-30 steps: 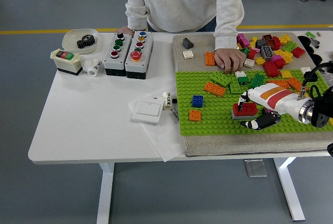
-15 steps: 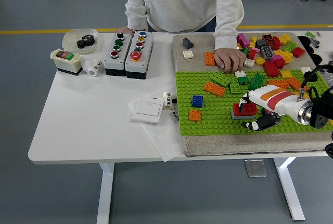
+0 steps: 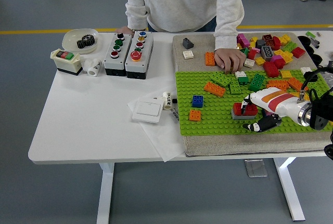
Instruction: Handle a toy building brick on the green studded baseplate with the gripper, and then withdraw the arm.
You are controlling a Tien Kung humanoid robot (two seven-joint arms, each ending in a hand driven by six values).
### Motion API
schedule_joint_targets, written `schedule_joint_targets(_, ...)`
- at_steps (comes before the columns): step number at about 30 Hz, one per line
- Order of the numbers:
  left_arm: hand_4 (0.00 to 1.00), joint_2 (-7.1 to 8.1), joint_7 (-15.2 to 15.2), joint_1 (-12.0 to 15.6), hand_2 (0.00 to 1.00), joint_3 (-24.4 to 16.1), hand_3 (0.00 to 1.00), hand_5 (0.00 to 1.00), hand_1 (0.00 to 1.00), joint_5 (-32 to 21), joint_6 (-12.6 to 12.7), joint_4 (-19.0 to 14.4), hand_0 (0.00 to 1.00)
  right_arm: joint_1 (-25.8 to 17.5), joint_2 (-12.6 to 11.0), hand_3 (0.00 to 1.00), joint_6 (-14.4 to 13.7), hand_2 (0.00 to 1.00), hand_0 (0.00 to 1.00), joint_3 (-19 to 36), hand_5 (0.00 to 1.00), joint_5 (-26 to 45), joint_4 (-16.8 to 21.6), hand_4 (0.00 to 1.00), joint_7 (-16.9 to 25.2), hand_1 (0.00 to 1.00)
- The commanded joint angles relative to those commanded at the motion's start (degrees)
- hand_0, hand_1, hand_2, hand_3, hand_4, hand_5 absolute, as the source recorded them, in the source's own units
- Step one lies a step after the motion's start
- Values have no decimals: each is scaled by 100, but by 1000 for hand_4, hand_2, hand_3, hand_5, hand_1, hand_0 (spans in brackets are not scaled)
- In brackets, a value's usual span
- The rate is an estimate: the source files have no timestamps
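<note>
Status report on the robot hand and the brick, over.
Right robot hand open at red toy brick. Brick on green studded baseplate. Person's hand at baseplate's far edge.

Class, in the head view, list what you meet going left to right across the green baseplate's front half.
Small orange brick → blue brick → red brick on a grey one → right hand.

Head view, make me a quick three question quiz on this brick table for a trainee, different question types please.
1. True or false: the right hand is at the red brick on the green baseplate.
2. Which lies nearer the baseplate's left edge: A, the blue brick, or B, the red brick?
3. Fill in: the person's hand rests at the baseplate's ____ edge.

Key: 1 true; 2 A; 3 far.
</note>
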Motion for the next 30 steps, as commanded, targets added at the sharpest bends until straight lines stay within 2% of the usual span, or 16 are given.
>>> schedule_joint_targets(15, 782, -3, 15, 18, 825, -29, 706, 642, 844, 50, -5, 0, 802, -57, -52, 579, 64, 720, 688, 20, 433, -24, 161, 786, -39, 692)
schedule_joint_targets(30, 784, -2, 41, 50, 826, -61, 707, 644, 844, 114, -11, -6, 803, -93, 13, 579, 104, 720, 687, 16, 435, -57, 116, 786, -89, 692)
